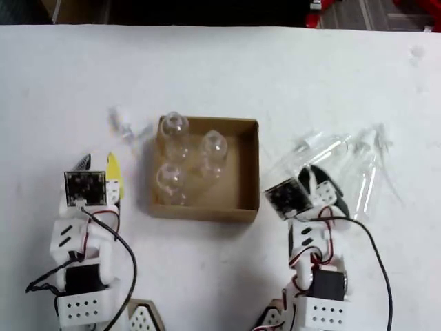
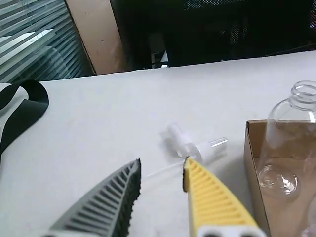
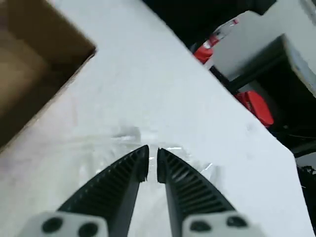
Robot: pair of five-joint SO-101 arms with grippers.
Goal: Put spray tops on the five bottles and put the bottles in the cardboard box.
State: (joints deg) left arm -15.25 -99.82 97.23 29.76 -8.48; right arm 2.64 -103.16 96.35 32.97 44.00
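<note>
- Low at the left of the high view, the left arm sat on the white counter (image 1: 241, 69), its left pincer (image 1: 98, 160) pointing toward the top of the frame.
- Seen from the left wrist, the left pincer (image 2: 162, 165) stood open, with a clear gap between its grey and yellow fingers and nothing between them.
- Low at the right of the high view, the right pincer (image 1: 318, 178) rested over the near ends of the two clear bottles lying on the counter (image 1: 365, 179).
- From the right wrist, the right pincer (image 3: 152, 163) was all but closed, with only a thin slit between its black tips. Clear plastic (image 3: 128, 138) lay blurred under them, and I could not tell whether they held any of it.
- At the centre of the high view, between the two arms, stood the cardboard box (image 1: 207, 210), also visible at the right edge of the left wrist view (image 2: 252, 153).
- Three bottles stood upright inside it, necks uncapped: one at the lower left (image 1: 170, 181), one near the middle (image 1: 213, 148) and one in the upper left corner (image 1: 173, 127).
- The left wrist view showed one open-necked bottle (image 2: 296, 118) in the box.
- Beyond the left pincer, just outside the box's upper left corner, a loose spray top (image 1: 127, 127) lay on its side on the counter (image 2: 190, 145).
- Farther right, by the lying bottles' far ends, lay what seemed to be more spray tops (image 1: 375, 138).
</note>
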